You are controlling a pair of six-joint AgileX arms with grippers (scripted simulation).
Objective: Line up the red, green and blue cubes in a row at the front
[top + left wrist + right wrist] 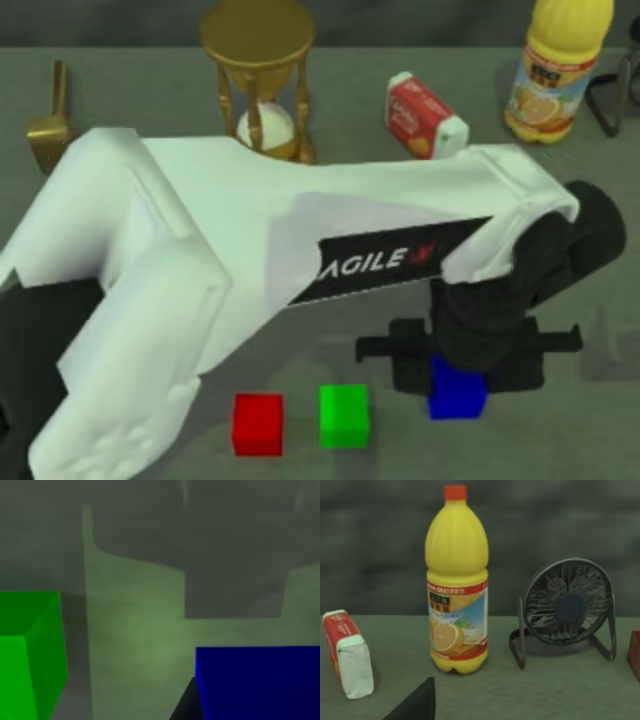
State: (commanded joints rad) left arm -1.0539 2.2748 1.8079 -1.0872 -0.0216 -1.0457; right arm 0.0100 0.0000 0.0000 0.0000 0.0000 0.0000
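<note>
The red cube (257,423) and the green cube (344,415) sit side by side near the table's front edge. To their right is the blue cube (457,392), a little behind their line, and my left gripper (462,368) reaches down over it. In the left wrist view a dark fingertip (187,705) lies against the side of the blue cube (257,682), so the gripper is shut on it. The green cube (27,655) shows off to one side there. My right arm is outside the top view. Its wrist view shows one dark fingertip (417,705) with nothing beside it.
Along the back stand a golden hourglass (258,70), a red-and-white packet (425,117), an orange juice bottle (555,65) and a small black fan (567,607). A brass-coloured tool (50,120) lies at the back left. My white left arm (250,250) covers much of the table's middle.
</note>
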